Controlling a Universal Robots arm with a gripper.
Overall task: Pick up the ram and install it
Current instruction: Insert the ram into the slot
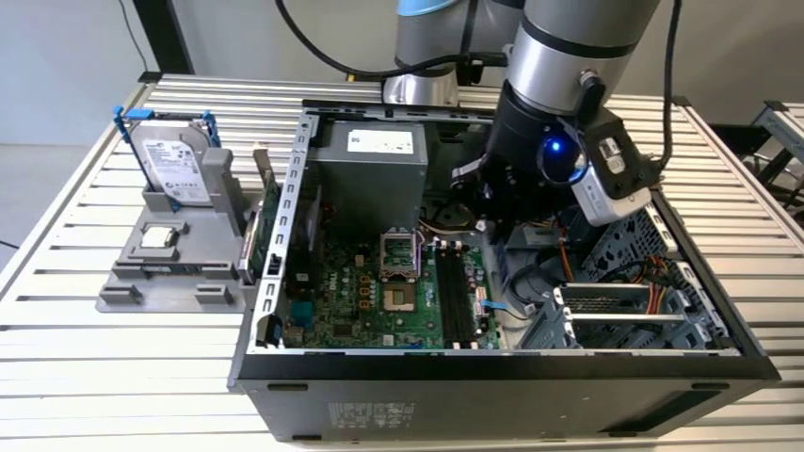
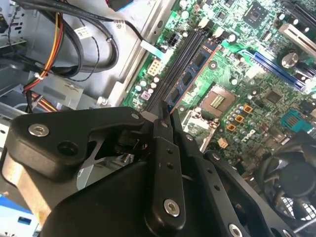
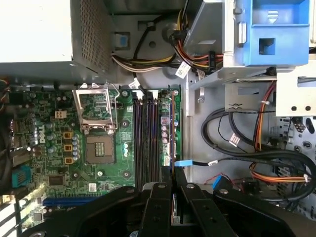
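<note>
Exterior view first: the arm (image 1: 566, 56) reaches down into the open computer case (image 1: 503, 363) on the slatted table (image 1: 75, 377), its wrist hanging over the right part of the green motherboard (image 1: 364, 292). To the exterior view's left of the case, the silver hard drive (image 1: 173, 162) stands upright in a grey holder (image 1: 164, 273) with blue rails. Now the second wrist view: the black gripper (image 2: 165, 121) sits low over the board, its two fingers (image 2: 168, 163) pressed close together on the near end of the ram (image 2: 190, 79), a long narrow stick with dark chips running away from the fingertips, lined up along the black memory slots (image 2: 177, 61) and just beside them. Whether the stick is fully seated I cannot tell. First wrist view: the same clamped gripper (image 3: 173, 185) hovers at the end of the slot bank (image 3: 147, 140), with the processor socket (image 3: 98, 129) beside it, the grey power supply (image 3: 49, 34) beyond, and bundled orange and black cables (image 3: 256, 163) trailing off on the other side near a blue drive bracket (image 3: 276, 32).
</note>
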